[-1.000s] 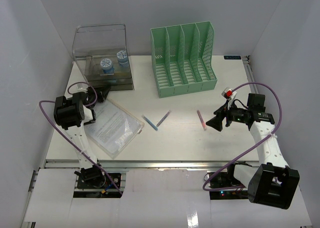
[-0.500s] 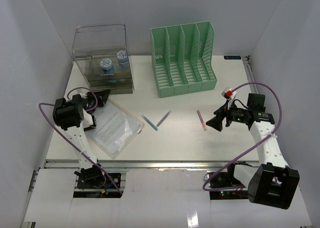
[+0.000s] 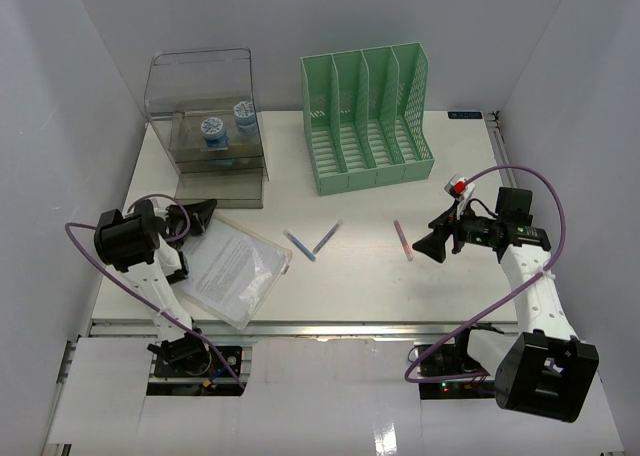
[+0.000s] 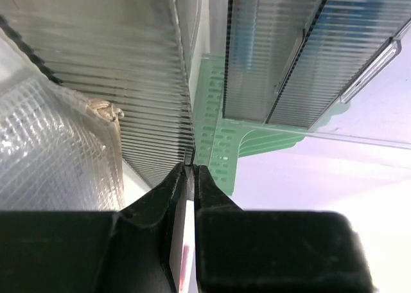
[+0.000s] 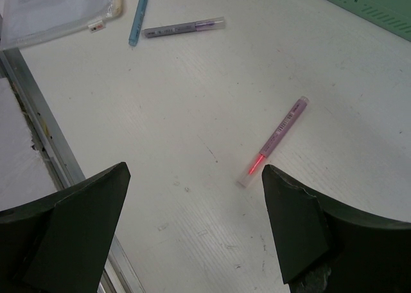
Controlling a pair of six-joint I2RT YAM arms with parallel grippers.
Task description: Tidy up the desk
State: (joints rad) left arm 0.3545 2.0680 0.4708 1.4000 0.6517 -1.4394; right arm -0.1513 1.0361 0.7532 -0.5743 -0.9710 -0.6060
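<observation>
Desk point(image 3: 350, 281), spread beneath every item before both arms: left gripper point(image 3: 203, 213), clenched on the drawer's front edge, has dragged it nearward from the drawer box point(image 3: 212, 126); right gripper point(image 3: 420, 246) gapes unloaded, so tidying has barely begun.

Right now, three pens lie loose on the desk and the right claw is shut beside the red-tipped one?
Not shut: the right wrist view shows the right claw open beside the red-tipped pen. It, the blue pen and the purple pen do lie loose on the desk.
</observation>
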